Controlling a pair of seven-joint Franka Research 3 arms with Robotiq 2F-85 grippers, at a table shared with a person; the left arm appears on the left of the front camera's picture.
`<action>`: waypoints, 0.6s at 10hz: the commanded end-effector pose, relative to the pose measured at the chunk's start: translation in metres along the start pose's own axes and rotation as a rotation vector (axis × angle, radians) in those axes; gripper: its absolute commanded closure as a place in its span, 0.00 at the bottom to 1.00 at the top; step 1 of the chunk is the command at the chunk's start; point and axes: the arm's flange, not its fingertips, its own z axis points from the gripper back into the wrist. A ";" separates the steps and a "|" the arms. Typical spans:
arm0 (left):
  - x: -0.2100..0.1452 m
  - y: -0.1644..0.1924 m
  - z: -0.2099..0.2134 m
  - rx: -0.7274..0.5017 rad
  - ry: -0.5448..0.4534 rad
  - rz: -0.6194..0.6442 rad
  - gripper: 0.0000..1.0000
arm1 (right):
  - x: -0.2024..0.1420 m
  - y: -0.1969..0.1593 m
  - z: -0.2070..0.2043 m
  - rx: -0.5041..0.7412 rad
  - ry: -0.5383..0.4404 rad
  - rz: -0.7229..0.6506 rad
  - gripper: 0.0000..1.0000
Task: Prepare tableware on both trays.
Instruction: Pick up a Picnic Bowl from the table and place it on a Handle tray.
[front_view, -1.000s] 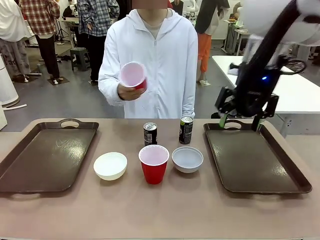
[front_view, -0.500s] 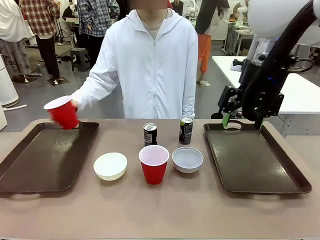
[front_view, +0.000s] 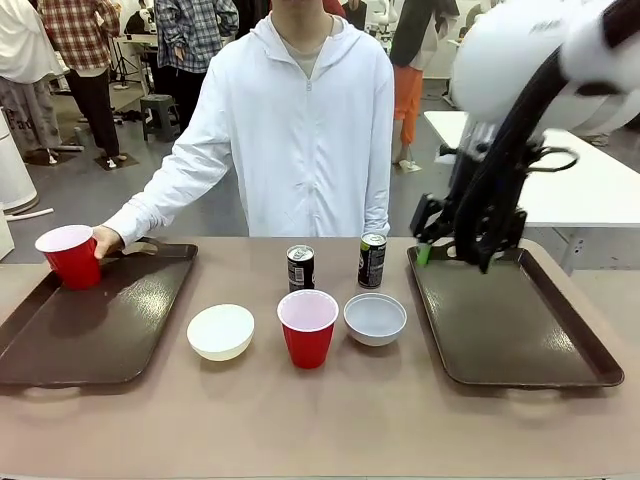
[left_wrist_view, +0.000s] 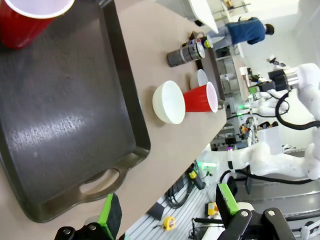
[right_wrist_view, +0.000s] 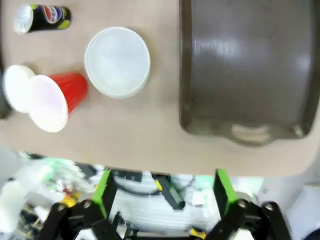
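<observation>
Now my right claw (front_view: 455, 258) hangs empty and wide open over the bare table just left of the right tray (front_view: 510, 335), and the pale grey bowl (front_view: 375, 318) sits on the table (front_view: 320, 420) to its left, a little farther from me, so this arm is closest.

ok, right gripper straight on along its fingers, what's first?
Likely the bare table, between the grey bowl and the right tray; the right gripper hangs open above it. Depth unclear: it could miss the rim.

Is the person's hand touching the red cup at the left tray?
Touching: the front view shows the hand against the side of the red cup, no gap between.
</observation>
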 end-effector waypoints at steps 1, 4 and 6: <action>0.000 -0.001 0.003 -0.014 -0.010 0.000 0.00 | 0.031 0.033 -0.046 -0.008 -0.038 -0.005 0.00; 0.000 -0.001 0.003 -0.014 -0.010 0.000 0.00 | 0.055 0.065 -0.087 -0.012 -0.062 0.022 0.00; 0.000 -0.001 0.003 -0.014 -0.010 0.000 0.00 | 0.069 0.073 -0.106 -0.060 -0.090 0.002 0.00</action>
